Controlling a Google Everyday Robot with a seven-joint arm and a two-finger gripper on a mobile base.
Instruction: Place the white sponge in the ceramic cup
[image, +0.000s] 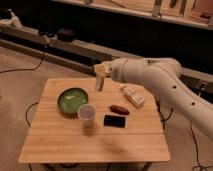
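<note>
- One white sponge is held in the air above the far part of the wooden table, clamped in the gripper, which is closed on it.
- The ceramic cup is seen upright nearer the front, well apart from the sponge and just beside the green bowl.
- A black rectangle is laid on the cup's other side, with a small brown item just behind it.
- A whitish bottle is laid farther back, under the arm.
</note>
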